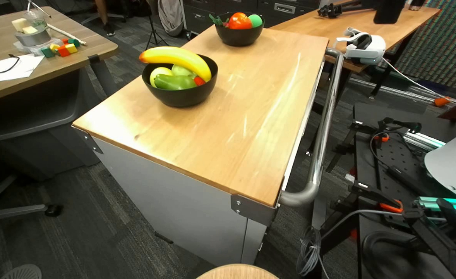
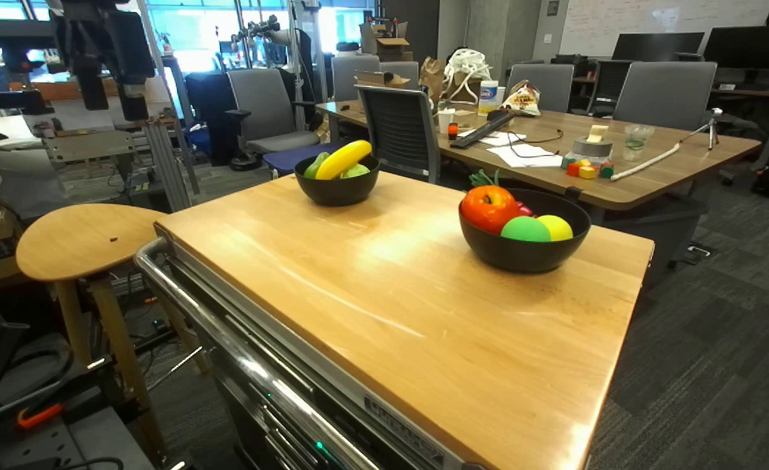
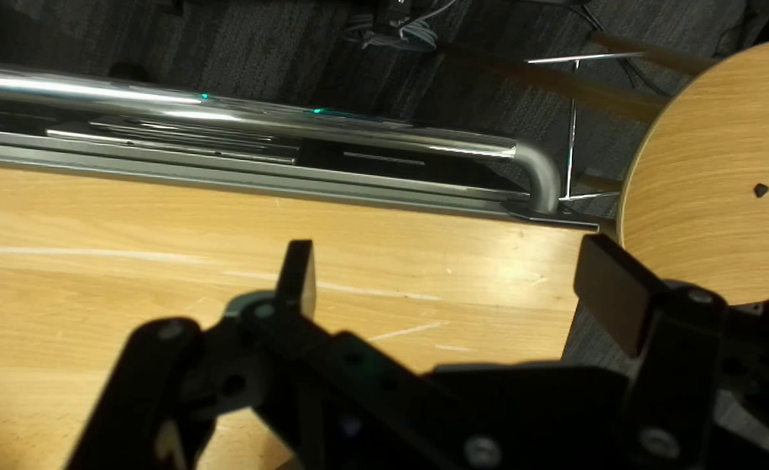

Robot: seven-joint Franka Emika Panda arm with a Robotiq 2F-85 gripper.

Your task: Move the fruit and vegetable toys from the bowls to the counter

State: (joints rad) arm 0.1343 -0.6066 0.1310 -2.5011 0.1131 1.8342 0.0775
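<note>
Your wooden-topped counter (image 1: pixel 259 116) has a metal rail (image 1: pixel 326 128) along one side; toward the opposite side stand a black bowl (image 1: pixel 184 97) and, well apart, another black bowl (image 2: pixel 521 256). Your Robotiq gripper (image 3: pixel 453 284) hangs away from both, its jaws spread wide, holding nothing. The yellow banana (image 1: pixel 179 56) lies across the top of the first bowl, over a green pepper-shaped toy (image 1: pixel 174 82); in the other, an orange-red tomato-like toy (image 2: pixel 490 205) sits beside a round green toy (image 2: pixel 526 230).

In both exterior views we look down on the counter (image 2: pixel 371 287) from roughly opposite ends, sharing both bowls (image 1: pixel 185 97); nearer in, our wrist view faces steeply downward, the stool (image 3: pixel 717 170) at frame right.
</note>
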